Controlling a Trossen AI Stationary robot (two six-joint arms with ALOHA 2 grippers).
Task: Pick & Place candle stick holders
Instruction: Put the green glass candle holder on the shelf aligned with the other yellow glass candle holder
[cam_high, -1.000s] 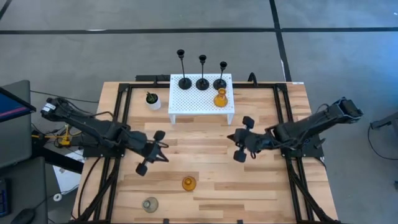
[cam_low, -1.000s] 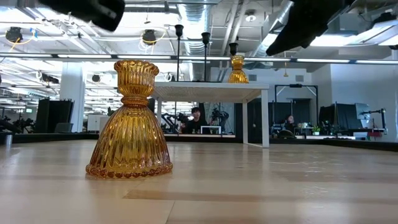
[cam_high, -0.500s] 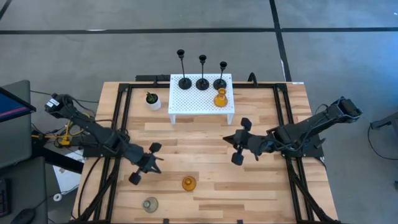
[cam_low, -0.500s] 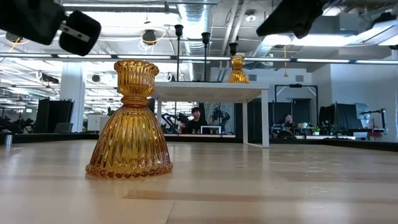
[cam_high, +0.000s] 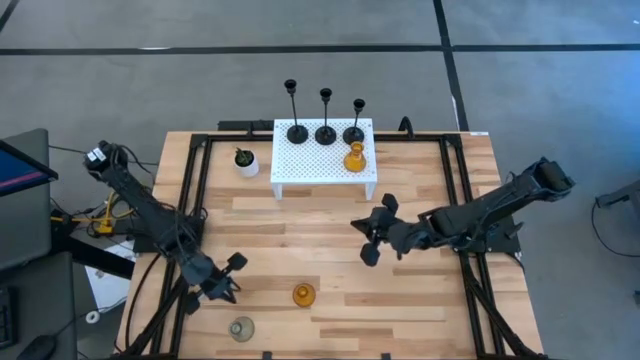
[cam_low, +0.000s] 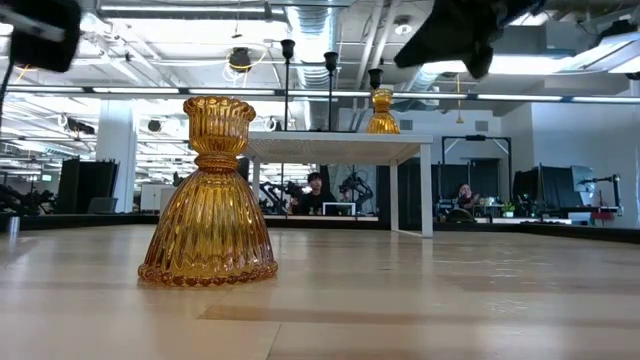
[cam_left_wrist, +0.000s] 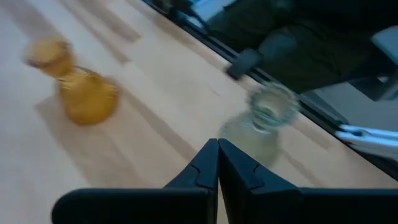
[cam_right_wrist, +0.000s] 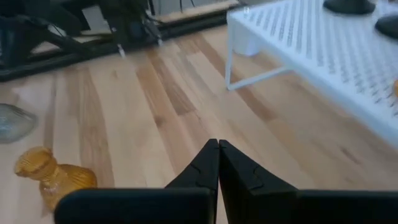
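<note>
Left pincer (cam_high: 222, 286) near clear-grey holder (cam_high: 241, 328)

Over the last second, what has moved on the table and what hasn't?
The left end effector swung from mid-table toward the near left corner, closing in on the clear glass holder. The right end effector crept slightly leftward toward the table's centre. Both are shut and empty. The amber holder on the table, the four holders on the white stand and the potted plant stayed put.
</note>
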